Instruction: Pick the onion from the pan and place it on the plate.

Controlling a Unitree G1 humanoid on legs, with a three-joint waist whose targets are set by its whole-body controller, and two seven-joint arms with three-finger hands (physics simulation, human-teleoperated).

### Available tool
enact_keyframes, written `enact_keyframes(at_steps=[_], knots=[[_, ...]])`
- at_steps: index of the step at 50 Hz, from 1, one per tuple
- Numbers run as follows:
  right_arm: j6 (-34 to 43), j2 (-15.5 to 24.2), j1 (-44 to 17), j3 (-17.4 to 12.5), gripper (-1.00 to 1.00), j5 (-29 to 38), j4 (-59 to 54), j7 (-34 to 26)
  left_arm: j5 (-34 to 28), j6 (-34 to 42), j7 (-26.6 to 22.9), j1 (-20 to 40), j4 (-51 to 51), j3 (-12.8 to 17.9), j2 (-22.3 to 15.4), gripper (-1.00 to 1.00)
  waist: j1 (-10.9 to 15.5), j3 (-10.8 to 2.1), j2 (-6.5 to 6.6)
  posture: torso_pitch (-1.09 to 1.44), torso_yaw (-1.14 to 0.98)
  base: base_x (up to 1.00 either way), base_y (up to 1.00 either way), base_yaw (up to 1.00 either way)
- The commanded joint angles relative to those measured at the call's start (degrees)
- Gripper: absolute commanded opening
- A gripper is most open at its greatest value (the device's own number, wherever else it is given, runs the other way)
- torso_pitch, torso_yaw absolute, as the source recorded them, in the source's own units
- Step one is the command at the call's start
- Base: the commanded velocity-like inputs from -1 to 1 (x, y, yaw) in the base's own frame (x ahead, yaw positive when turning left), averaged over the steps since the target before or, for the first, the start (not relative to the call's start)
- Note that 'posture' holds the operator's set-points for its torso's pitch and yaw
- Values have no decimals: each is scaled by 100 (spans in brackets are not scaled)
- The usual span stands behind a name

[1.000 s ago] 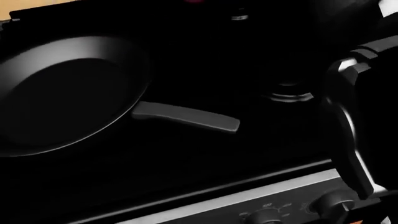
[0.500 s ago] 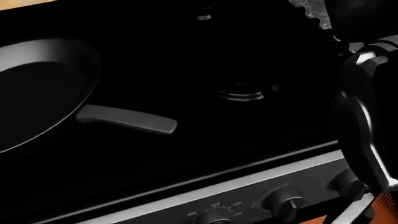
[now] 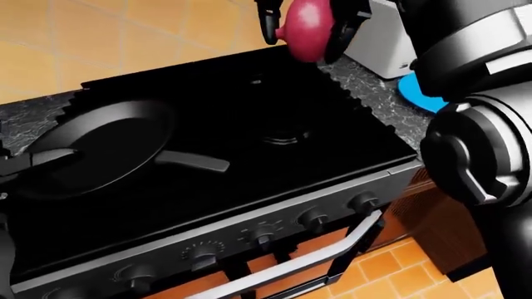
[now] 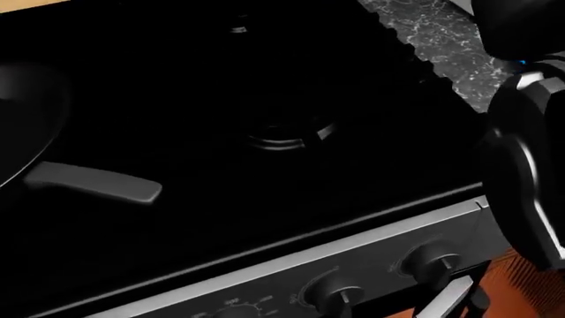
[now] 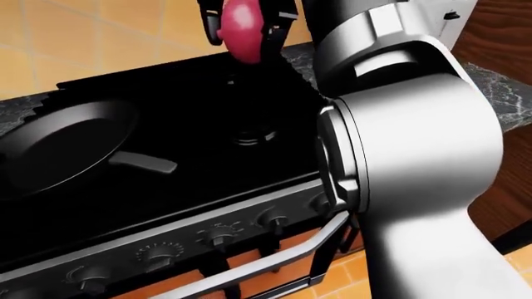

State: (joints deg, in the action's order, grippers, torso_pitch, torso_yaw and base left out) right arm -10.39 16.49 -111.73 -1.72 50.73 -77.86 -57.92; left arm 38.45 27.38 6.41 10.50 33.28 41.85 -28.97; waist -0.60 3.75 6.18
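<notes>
The right robot hand (image 3: 312,25) has its fingers closed round the red onion (image 3: 306,34), held high above the stove (image 3: 249,143). The empty pan (image 3: 100,146) sits left; the blue plate (image 3: 420,93) lies right.

Onion (image 3: 306,28) aloft; plate (image 3: 418,92) (seemingly blue).

You look down on a black stove (image 3: 249,143) that fills the middle of the left-eye view, with a steel control strip and round knobs (image 3: 314,219) along its 6 o'clock edge and an oven door handle (image 3: 332,249) just beneath. Dark speckled stone counter (image 3: 378,103) borders it at 3 o'clock. Yellow-orange tiled wall (image 3: 100,37) covers 11 o'clock. Orange floor tiles (image 3: 399,268) show at 5 o'clock, beside a dark wood cabinet (image 5: 507,37).
</notes>
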Motion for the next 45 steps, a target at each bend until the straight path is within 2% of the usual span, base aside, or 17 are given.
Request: enact_keyframes(at_steps=[1,4,8,10,12,14,21,25,26,28,30,34,36,37,38,39,45], knots=[[-33,107,-256,-47,-100,-55,218,102,-2,-118,-9,94,141,31,-106,100,-74,-173,122,0,0,0,-20,0],[-40,124,-249,-49,-100,-53,215,104,8,-100,9,115,152,22,-115,100,-68,-234,6,0,0,0,-21,0],[-26,143,-292,-58,-100,-54,213,89,27,-84,23,124,162,32,-131,100,-61,-207,-161,0,0,0,-24,0],[-24,162,-315,-60,-100,-50,210,92,19,-94,16,114,162,31,-129,100,-44,-218,-336,0,0,0,-23,0],[-34,169,-313,-59,-100,-44,211,102,1,-100,7,105,154,23,-128,100,-28,-303,-704,0,0,0,-23,0],[-57,176,-271,-49,-100,-30,214,107,-27,-121,-10,86,159,-4,-98,100,-33,-211,-591,0,0,0,-25,0],[-47,201,-253,-55,-100,-15,211,92,-38,-120,-34,76,162,11,-83,100,19,-122,-174,0,0,0,-27,0],[-47,209,-262,-71,-100,-27,208,98,-27,-112,-38,76,164,26,-84,100,-67,-212,154,0,0,0,-27,0],[-49,211,-259,-71,-100,-27,210,92,-26,-114,-39,76,161,28,-82,100,-12,-176,22,0,0,0,-27,0],[-50,214,-257,-74,-100,-30,210,99,-20,-106,-36,80,170,33,-88,100,-67,-185,83,0,0,0,-27,0],[-46,214,-258,-73,-100,-30,212,95,-12,-100,-33,85,170,42,-94,100,-63,-243,14,0,0,0,-26,0],[-49,224,-259,-70,-100,-26,209,97,-14,-99,-30,97,162,37,-105,100,-52,-193,-197,0,0,0,-26,0],[-52,231,-267,-72,-100,-27,210,92,-10,-97,-25,104,156,36,-108,100,-33,-227,-425,0,0,0,-27,0],[-46,227,-273,-73,-100,-28,210,91,-6,-95,-22,106,158,39,-110,100,-28,-292,-644,0,0,0,-26,0],[-48,227,-273,-72,-100,-26,211,90,-4,-94,-19,108,159,40,-114,100,-10,-292,-680,0,0,0,-27,0],[-49,227,-273,-71,-100,-26,211,91,2,-94,-19,109,160,43,-114,100,-41,-225,-582,0,0,0,-27,0],[-54,227,-273,-73,-100,-30,214,83,7,-98,-12,110,162,35,-115,100,22,-143,-280,0,0,0,-26,0]])
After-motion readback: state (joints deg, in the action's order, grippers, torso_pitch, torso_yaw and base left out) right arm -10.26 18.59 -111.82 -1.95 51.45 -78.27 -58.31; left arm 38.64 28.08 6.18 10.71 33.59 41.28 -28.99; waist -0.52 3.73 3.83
